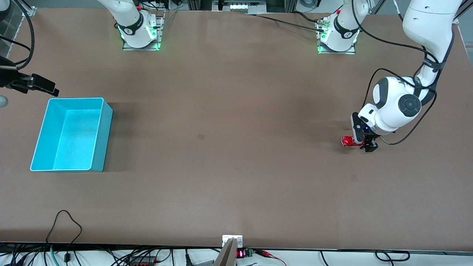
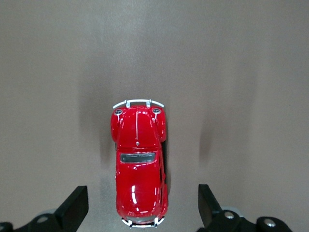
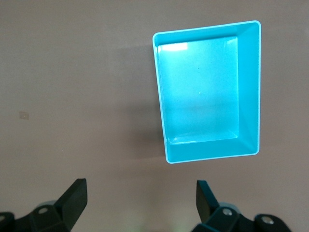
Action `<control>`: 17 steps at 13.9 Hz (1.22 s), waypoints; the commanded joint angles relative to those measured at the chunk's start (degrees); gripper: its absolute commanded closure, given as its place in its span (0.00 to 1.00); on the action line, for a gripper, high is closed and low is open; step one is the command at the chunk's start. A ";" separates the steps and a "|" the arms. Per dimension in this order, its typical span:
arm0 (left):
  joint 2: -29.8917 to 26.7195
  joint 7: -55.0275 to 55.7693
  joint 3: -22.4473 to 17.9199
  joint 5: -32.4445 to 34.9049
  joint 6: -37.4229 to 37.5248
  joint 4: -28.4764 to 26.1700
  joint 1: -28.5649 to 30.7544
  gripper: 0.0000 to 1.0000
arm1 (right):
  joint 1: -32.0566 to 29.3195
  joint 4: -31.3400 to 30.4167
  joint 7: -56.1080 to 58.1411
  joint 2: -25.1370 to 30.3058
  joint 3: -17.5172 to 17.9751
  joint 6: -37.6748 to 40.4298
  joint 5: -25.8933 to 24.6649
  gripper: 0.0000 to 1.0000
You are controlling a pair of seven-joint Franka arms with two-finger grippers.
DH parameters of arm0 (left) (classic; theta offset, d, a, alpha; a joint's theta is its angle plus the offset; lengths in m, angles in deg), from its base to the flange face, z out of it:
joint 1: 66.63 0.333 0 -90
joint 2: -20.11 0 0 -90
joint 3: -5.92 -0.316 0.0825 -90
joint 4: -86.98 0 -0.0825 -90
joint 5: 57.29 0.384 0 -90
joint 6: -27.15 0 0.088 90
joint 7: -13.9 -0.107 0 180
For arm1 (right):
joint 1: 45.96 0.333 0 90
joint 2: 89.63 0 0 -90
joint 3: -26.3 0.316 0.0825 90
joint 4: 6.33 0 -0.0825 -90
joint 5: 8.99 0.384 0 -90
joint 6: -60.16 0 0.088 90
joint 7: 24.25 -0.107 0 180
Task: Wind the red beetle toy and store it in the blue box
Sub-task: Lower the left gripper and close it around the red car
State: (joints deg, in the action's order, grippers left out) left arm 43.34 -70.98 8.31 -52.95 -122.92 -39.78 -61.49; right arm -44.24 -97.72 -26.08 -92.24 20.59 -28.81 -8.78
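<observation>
Small glossy red beetle toy (image 2: 139,166) sitting unwound on the table between the left gripper's (image 1: 364,142) spread fingers; empty light-blue plastic box (image 1: 99,138) waiting near the idle, spread-fingered right gripper (image 3: 140,205).

Field notes, layout only.

The beetle toy (image 1: 347,141) sits on the surface (image 1: 229,147) toward the left arm's end, resting on its wheels. The left claw (image 1: 364,145) is low over the toy's rear; in the left wrist view the toy (image 2: 139,164) lies between the spread fingers (image 2: 72,208), touching neither.

The box (image 1: 99,136) stands on the surface toward the right arm's end, well apart from the toy, nothing in it. The right claw (image 1: 46,88) hangs above the surface beside the box's corner, fingers (image 3: 73,198) apart, holding nothing.
</observation>
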 commanded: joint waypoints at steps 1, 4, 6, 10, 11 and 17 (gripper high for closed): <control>-0.55 -1.34 0.34 -0.04 -0.84 -0.95 0.40 0.01 | -0.49 0.42 -0.46 -0.02 0.44 0.64 0.05 0.00; -0.55 -1.25 0.34 -0.04 -0.84 -1.30 0.31 0.01 | -0.49 0.42 -0.54 -0.02 0.52 0.64 0.05 0.00; -0.55 -1.25 0.34 -0.04 -0.84 -1.65 0.31 0.03 | -0.58 0.42 -0.45 -0.02 0.44 0.73 0.05 0.00; -0.46 -1.25 0.95 -0.12 -0.93 -1.65 0.31 0.10 | -1.11 0.42 -0.28 -0.02 0.44 0.64 0.05 0.00; -0.46 -1.25 1.13 -0.12 -0.93 -1.74 0.31 0.13 | -1.19 0.42 -0.28 -0.02 0.44 0.64 0.05 0.00; -0.20 -1.25 1.22 -0.12 -1.45 -1.74 0.31 0.18 | -1.20 0.42 -0.28 -0.02 0.44 0.64 0.14 0.00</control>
State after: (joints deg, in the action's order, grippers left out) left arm 43.34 -71.01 9.24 -52.95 -123.01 -40.73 -61.50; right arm -44.88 -97.72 -26.09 -92.24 20.57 -28.81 -8.78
